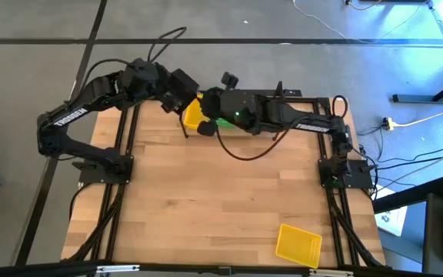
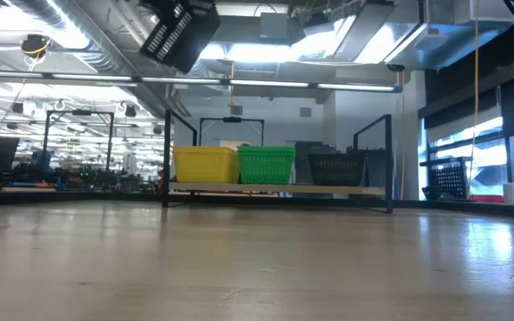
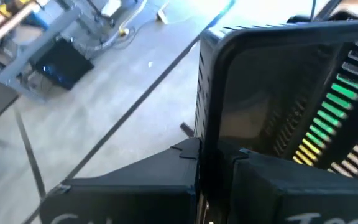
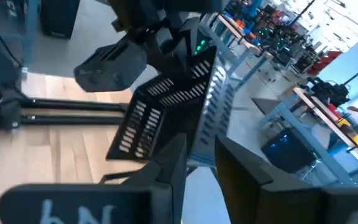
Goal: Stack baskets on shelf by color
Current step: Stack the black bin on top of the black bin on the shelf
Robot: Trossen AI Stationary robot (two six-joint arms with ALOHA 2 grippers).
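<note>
Black mesh fills both wrist views: a black basket [image 4: 166,112] is held up in the air between the two arms, above the far edge of the surface [image 1: 221,200]. The left pincer [image 3: 213,180] is clenched on its rim, and the right pincer [image 4: 197,168] is partly open near its other side. In the low view the basket hangs tilted, high over the left end of the shelf [image 2: 275,189].

On the shelf board three baskets stand in a row: a yellow one [image 2: 205,164], a green one [image 2: 266,165] just beside it, and a dark one [image 2: 335,168] a little apart. I cannot tell if each is one basket or a stack.

One more yellow basket [image 1: 298,245] lies flat on the near right part of the surface, well apart from the shelf.
</note>
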